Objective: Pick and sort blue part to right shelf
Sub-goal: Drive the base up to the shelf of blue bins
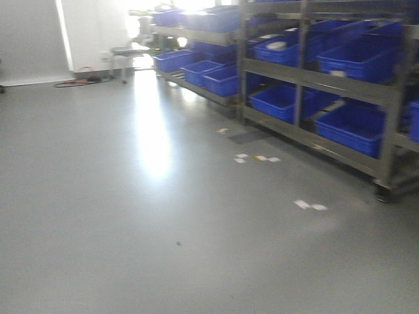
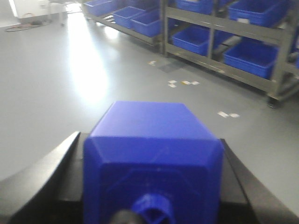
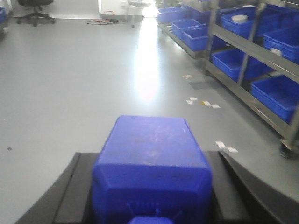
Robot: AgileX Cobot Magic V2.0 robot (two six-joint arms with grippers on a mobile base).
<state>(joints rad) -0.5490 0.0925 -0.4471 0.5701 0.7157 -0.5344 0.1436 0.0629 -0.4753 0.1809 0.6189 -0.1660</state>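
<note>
My left gripper is shut on a boxy blue part, which fills the space between its black fingers. My right gripper is shut on a similar blue part. Both are held above the grey floor. The right shelf, a steel-framed rack with large blue bins, stands ahead on the right. It also shows in the left wrist view and the right wrist view. Neither gripper shows in the front view.
A second rack of blue bins continues farther back. White scraps lie on the floor in front of the shelf. A stool and cables are by the far wall, and an office chair at the far left.
</note>
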